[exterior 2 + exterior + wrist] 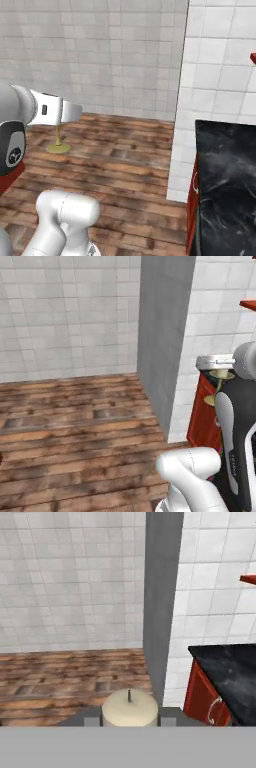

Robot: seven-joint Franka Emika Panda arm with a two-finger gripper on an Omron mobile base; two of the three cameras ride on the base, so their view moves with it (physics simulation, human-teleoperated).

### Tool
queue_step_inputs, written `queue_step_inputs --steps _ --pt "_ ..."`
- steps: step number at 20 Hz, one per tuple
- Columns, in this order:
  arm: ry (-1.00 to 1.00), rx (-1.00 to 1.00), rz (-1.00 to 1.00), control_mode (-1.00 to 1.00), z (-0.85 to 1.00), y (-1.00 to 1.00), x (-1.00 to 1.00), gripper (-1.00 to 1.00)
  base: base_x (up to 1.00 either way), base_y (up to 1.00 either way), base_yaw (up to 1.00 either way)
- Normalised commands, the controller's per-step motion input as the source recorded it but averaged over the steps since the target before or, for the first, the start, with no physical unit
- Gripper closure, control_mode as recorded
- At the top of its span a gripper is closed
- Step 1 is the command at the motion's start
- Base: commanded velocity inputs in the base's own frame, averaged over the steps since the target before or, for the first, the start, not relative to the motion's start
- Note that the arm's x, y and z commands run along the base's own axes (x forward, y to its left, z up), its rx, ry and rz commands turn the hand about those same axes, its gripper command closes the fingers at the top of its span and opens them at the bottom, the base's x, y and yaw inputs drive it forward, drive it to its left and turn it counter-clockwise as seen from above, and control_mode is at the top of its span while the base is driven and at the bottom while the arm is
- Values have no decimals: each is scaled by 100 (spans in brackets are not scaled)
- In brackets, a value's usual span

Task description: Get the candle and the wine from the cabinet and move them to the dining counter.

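My gripper is shut on the candle, whose cream-white top and dark wick sit between the two fingertips at the bottom of the hand view. From the right base view, the brass stem and round foot of the candle hang below the gripper, above the wooden floor. In the left base view the candle shows beside the arm, under the gripper. The wine is out of view. I cannot tell whether the black marble top at the right is the dining counter.
A black marble top on a red base with a curved silver handle stands at the right against a white-tiled wall. A grey wall corner juts out ahead. A red edge shows high at the right. Wooden floor lies open to the left.
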Motion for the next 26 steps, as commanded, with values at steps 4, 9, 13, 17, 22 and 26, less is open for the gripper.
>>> queue_step_inputs --steps 4,9,13,17,22,26 --pt "0 0 0 100 0 0 0 100 -5 59 91" --pt "0 0 0 100 0 0 0 100 56 16 42" --pt "0 0 0 100 0 0 0 100 100 -19 4" --pt "0 0 0 100 0 0 0 100 100 -39 0" --pt "0 0 0 100 0 0 0 100 100 -46 0" --pt "0 0 0 100 0 0 0 100 100 -6 10"
